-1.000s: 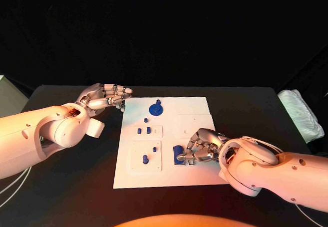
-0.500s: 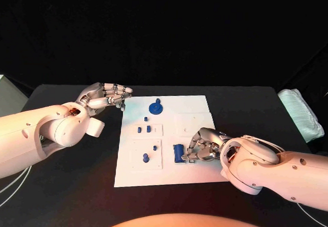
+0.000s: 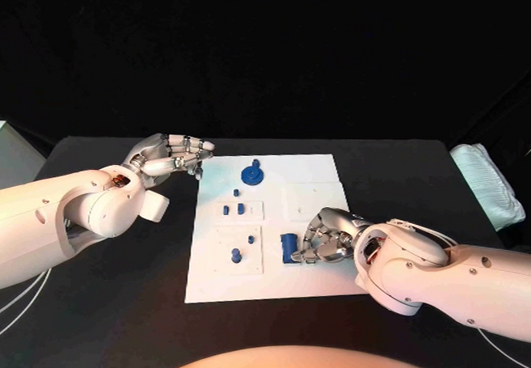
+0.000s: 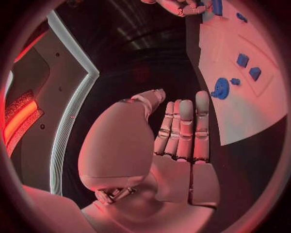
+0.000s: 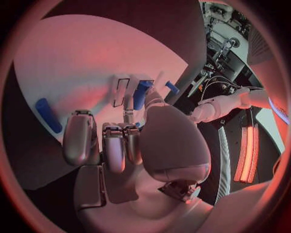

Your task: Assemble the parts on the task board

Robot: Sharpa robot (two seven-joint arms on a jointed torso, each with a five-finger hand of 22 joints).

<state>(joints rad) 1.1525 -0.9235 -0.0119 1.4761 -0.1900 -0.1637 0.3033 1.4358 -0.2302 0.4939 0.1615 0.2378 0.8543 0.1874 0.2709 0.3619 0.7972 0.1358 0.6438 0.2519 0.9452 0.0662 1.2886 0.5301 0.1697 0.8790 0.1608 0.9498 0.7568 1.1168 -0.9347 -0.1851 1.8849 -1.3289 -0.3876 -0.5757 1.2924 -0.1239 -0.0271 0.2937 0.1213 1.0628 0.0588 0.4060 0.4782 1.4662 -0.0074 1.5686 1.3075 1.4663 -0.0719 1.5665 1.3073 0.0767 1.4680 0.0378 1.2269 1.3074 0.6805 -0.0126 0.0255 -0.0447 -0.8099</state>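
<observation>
The white task board lies mid-table. On it sit a round blue part, two small blue parts and two more blue pieces on its raised plates. My right hand hovers over the board's near right part, fingers curled, and pinches a blue block at its fingertips; in the right wrist view that block stands by a slot outline just past the thumb. My left hand hovers off the board's far left corner, holding nothing, fingers partly bent and side by side.
A white padded roll lies at the table's right edge and a pale box at its left edge. A loose blue peg lies on the board beside my right hand. Bare black table surrounds the board.
My right hand and the blue block have barely moved. The left hand has not moved.
</observation>
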